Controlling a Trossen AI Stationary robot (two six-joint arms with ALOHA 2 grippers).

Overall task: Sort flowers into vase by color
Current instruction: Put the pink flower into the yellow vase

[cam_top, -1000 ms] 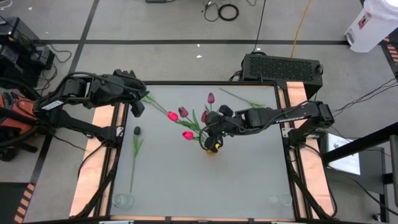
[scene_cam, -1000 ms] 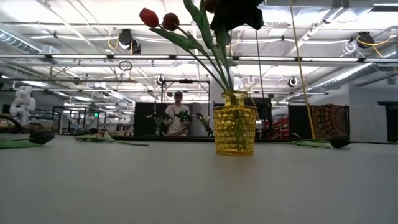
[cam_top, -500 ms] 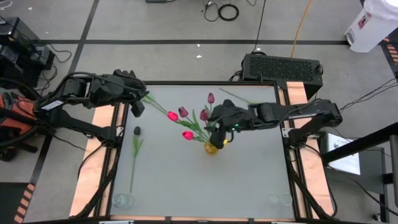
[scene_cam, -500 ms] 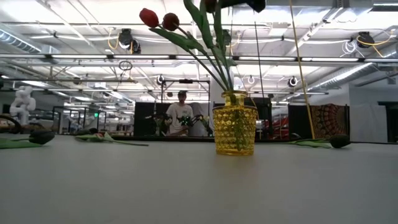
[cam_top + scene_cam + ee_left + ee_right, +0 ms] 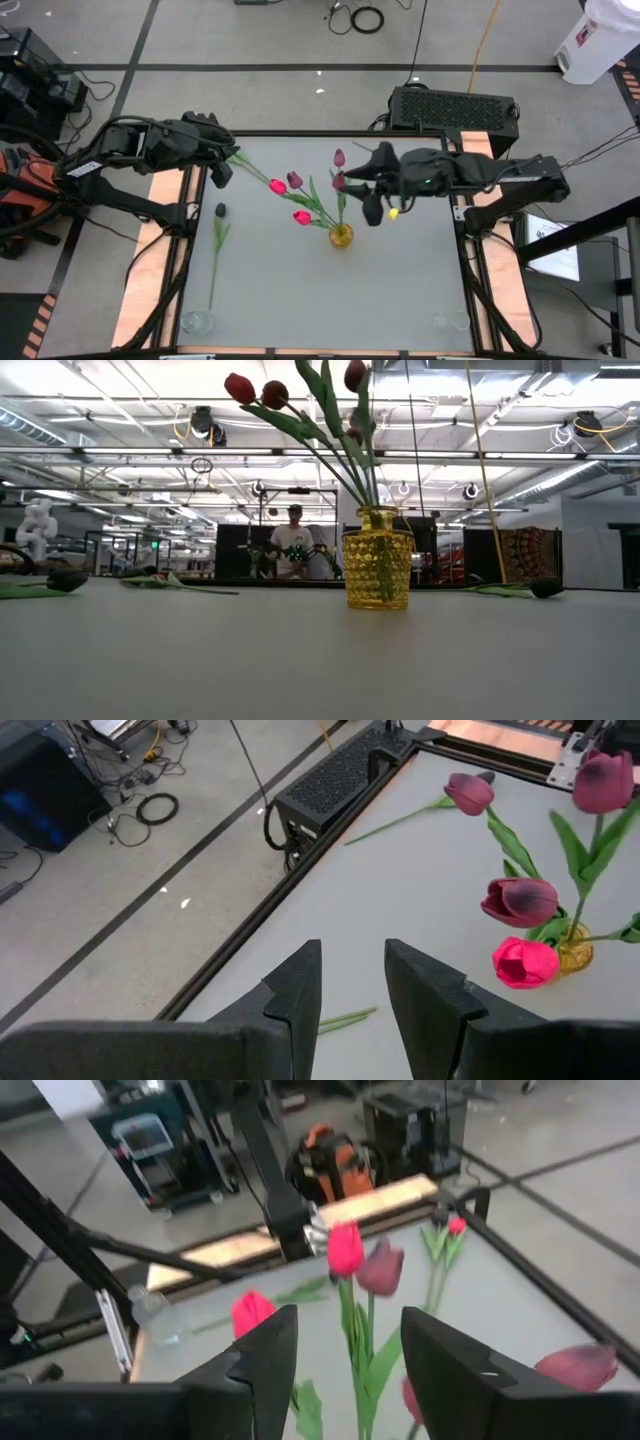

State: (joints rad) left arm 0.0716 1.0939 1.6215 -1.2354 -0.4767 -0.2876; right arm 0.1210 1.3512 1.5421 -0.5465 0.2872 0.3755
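Right end effector point(image 5: 375, 210) is up above the surface just beside the yellow vase point(image 5: 341, 236), fingers apart with nothing between them, so I'd guess a stem just went in and the step now is backing out clean. Trick here is to go straight up and away from the bouquet point(image 5: 305, 195) before swinging toward anything else, since those tulip heads lean out toward the left arm's side and a sideways sweep could easily drag one out or tip the vase. Next candidates look like the loose flower point(image 5: 395, 160) lying near the far edge by the right arm, and the dark-headed one point(image 5: 219, 230) lying flat over on the left side; hard to say from overhead what colour the far one's head is. Grab low on the stem, not the leaves. Left end effector point(image 5: 222, 172) waits at the far-left corner of the surface, fingers apart and empty
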